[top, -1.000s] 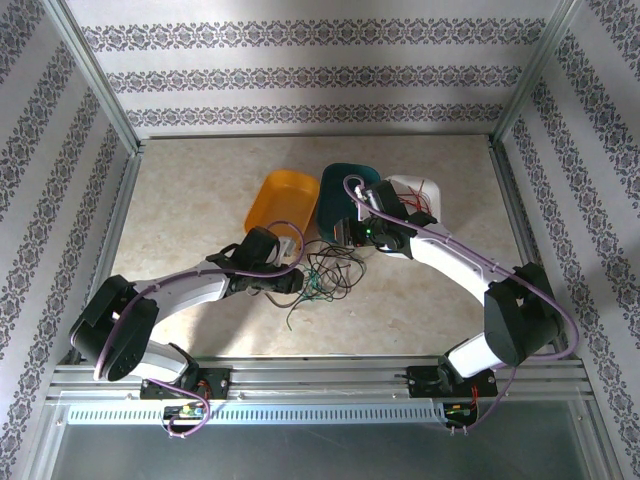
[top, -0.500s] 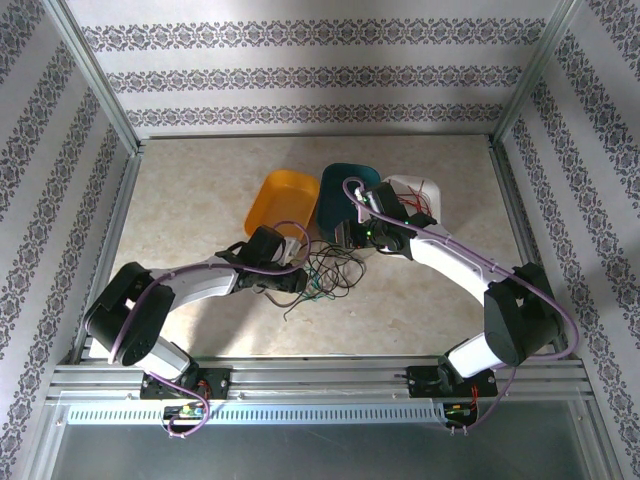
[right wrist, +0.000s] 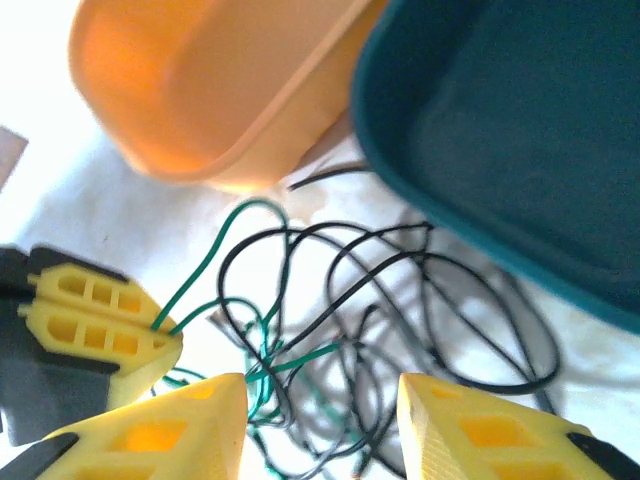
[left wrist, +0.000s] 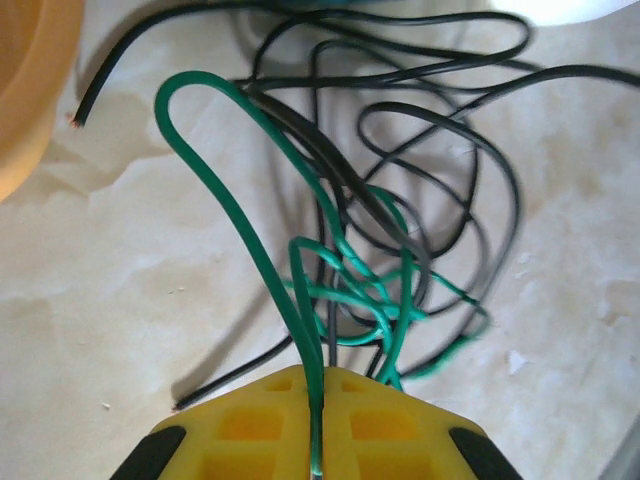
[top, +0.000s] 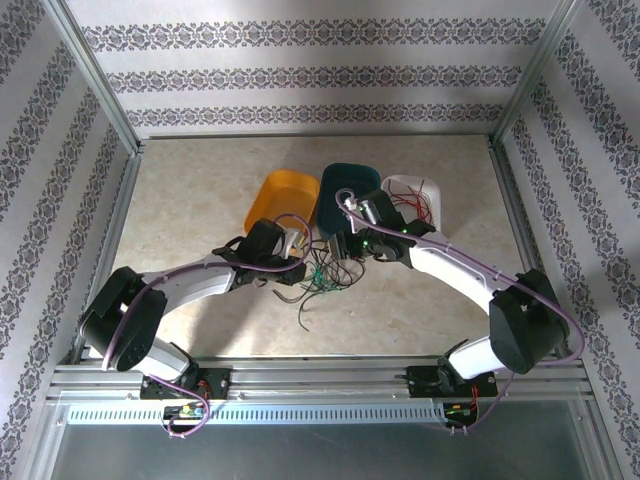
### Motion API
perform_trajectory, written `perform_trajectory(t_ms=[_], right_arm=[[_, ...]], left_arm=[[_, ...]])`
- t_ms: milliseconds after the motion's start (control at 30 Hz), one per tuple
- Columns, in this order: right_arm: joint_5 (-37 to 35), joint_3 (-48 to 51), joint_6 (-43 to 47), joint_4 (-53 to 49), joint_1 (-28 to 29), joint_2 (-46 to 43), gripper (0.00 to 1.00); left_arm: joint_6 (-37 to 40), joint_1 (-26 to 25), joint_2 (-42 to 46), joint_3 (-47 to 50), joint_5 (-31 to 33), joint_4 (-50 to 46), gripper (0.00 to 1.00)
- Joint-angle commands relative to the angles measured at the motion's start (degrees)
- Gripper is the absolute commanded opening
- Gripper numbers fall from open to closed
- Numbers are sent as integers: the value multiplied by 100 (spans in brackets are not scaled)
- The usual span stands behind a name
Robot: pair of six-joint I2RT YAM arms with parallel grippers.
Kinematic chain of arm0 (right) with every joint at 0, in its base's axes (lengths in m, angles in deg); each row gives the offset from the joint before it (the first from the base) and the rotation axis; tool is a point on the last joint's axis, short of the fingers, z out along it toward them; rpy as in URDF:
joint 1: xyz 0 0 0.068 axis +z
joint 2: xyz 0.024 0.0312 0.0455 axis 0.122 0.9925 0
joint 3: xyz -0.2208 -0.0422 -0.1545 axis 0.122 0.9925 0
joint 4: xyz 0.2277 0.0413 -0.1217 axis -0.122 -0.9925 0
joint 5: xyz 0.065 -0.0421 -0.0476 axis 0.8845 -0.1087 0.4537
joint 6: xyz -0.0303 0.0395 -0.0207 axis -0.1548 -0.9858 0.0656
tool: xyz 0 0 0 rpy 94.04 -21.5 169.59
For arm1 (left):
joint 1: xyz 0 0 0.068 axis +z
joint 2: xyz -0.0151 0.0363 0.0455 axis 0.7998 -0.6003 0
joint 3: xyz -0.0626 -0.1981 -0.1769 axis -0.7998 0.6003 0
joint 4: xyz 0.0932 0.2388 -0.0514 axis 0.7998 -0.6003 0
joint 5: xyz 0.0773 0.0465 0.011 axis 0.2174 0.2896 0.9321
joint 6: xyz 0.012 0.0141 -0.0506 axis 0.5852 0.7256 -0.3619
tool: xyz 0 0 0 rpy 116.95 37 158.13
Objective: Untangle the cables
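A tangle of green and black cables [top: 328, 276] lies on the table in front of the trays. My left gripper [top: 300, 268] is at its left edge, shut on a green cable [left wrist: 195, 76] that runs into the closed yellow fingers [left wrist: 250, 420]. Black cables [left wrist: 440, 115] loop beyond it. My right gripper [top: 341, 246] hovers open over the tangle's far side, its fingers [right wrist: 200, 410] straddling black loops [right wrist: 400, 255] and a green strand [right wrist: 300, 360]. The left gripper [right wrist: 165, 338] is seen there too. Red cables [top: 412, 203] lie in the white tray.
Three trays stand in a row behind the tangle: orange [top: 283, 197], teal [top: 350, 185] and white [top: 425, 190]. A loose black end [top: 303, 318] trails toward the near edge. Metal frame rails border the table.
My right gripper has moved slightly left over the tangle. My left gripper has shifted slightly toward the trays with the green cable, and the tangle has bunched up between the grippers.
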Motion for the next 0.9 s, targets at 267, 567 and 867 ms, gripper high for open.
perform_trajectory(t_ms=[267,567,867], right_arm=[[474,-203,361,85,375,544,46],[518,-474,378,333,355,665,46],[545,-805,385,400,259,1048,47]], left_arm=[[191,-8,641,269,-471,498,9],[311,-8,694,283,-599,433,9],[297,-9,886,567,-572,819,8]])
